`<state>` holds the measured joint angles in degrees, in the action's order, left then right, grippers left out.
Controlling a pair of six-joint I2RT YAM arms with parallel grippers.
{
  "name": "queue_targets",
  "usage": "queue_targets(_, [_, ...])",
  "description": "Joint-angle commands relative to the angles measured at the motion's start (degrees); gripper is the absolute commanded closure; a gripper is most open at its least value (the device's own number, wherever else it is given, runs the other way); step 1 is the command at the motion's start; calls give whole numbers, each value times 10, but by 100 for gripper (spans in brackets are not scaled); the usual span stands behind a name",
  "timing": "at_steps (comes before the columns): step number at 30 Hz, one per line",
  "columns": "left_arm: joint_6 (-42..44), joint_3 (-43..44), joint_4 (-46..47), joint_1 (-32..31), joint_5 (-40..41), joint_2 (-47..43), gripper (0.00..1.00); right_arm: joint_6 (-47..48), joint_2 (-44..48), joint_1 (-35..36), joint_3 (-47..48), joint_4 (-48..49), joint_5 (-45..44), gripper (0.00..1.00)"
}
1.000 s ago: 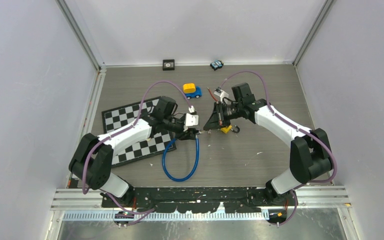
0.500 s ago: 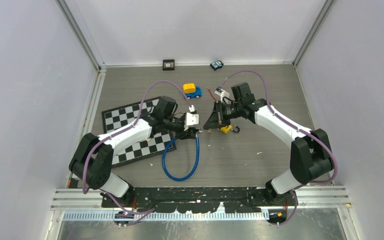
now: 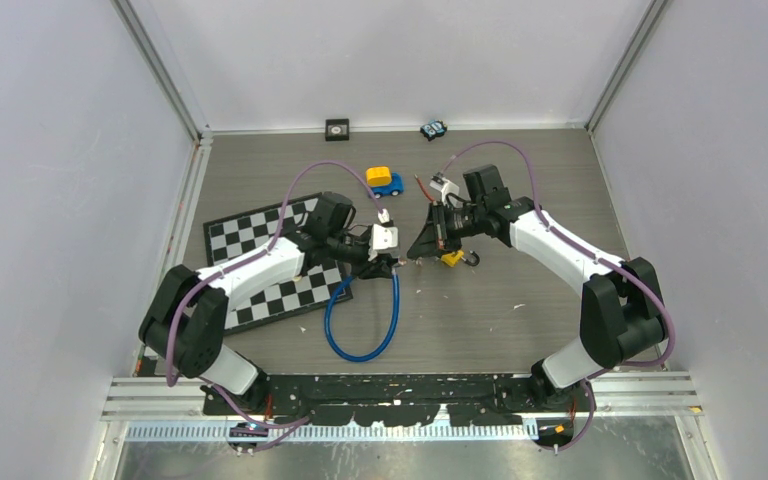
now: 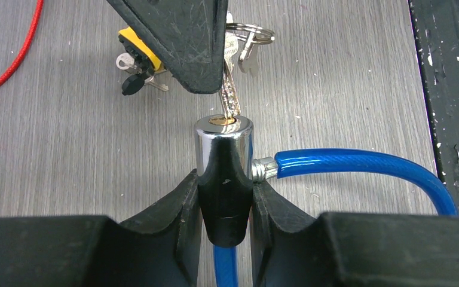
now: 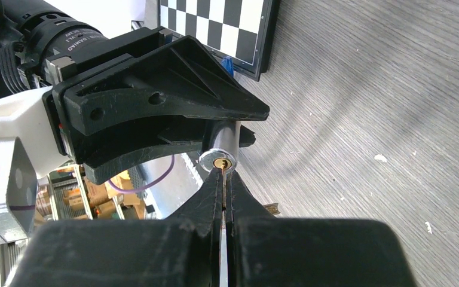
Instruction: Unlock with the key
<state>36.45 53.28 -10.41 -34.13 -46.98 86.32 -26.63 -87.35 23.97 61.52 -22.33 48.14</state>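
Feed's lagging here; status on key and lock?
Left fingers clamp lock cylinder. Right fingers shut on key, tip at keyhole. Nothing blocking.

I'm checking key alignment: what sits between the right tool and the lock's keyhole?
Only the key, its blade running from the right tool to the keyhole of the lock; the left wrist view shows it.

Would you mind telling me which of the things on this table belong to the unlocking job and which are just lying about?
In the job: cable lock, held in the left gripper; key, pinched in the right gripper, tip at the keyhole.

Lying about: checkerboard, toy car, red cord, black square piece, small blue toy.
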Motion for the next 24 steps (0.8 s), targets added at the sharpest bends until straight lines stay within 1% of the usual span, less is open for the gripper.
queue_targets(1, [-10, 17, 46, -10, -73, -4, 100, 12, 23, -5, 18, 53, 4, 99])
queue_targets(7, [-15, 14, 52, -10, -70, -5, 100, 12, 30, -9, 6, 63, 10, 100])
queue_targets(15, [-16, 12, 57, -10, -52, -7, 100, -5, 26, -11, 5, 61, -9, 100])
queue_targets(18, [-16, 13, 58, -10, -52, -7, 100, 2, 24, -11, 5, 57, -11, 100])
queue_targets(24, [-16, 6, 67, -8, -40, -11, 100, 11, 31, -26, 8, 44, 5, 100])
